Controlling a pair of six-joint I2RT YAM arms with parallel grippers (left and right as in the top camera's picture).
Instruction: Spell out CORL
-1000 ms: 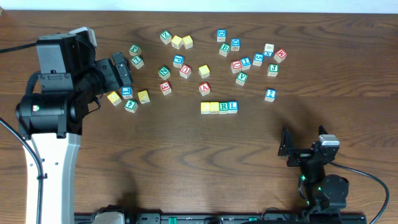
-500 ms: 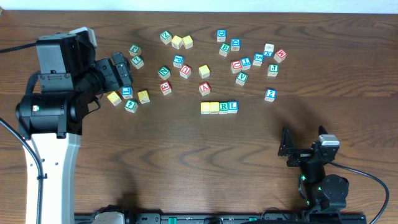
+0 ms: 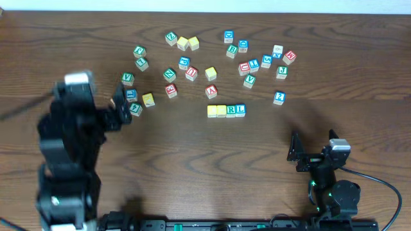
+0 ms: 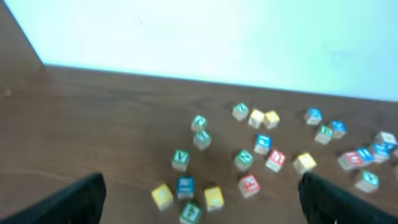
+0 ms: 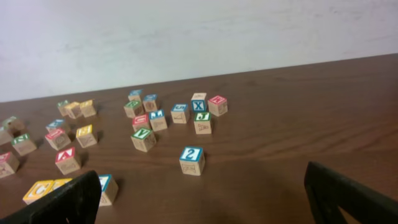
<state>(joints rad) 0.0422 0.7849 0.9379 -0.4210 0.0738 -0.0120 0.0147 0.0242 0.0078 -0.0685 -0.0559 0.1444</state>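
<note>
Four cubes stand in a row at the table's middle: two yellow-topped cubes (image 3: pixel 212 111) (image 3: pixel 221 111), the green R cube (image 3: pixel 231 110) and the blue L cube (image 3: pixel 240 110). In the right wrist view, the yellow pair (image 5: pixel 38 190) and the L cube (image 5: pixel 107 187) show at the lower left; the R is hidden behind a finger. My left gripper (image 3: pixel 124 107) (image 4: pixel 200 186), blurred, hangs open beside the left group of cubes, holding nothing. At the near right, well short of the row, my right gripper (image 3: pixel 313 147) (image 5: pixel 200 174) is open and empty.
Loose letter cubes are scattered across the far half, among them a red A cube (image 3: pixel 211 91), a green V cube (image 3: pixel 249 81) and a blue 2 cube (image 3: pixel 279 97) (image 5: pixel 192 160). Yellow, blue and green cubes (image 4: pixel 185 185) lie just ahead of the left fingers.
The left arm has swung back from the left cube cluster toward the near edge, uncovering a green cube. The right arm and the row of four have not moved.
</note>
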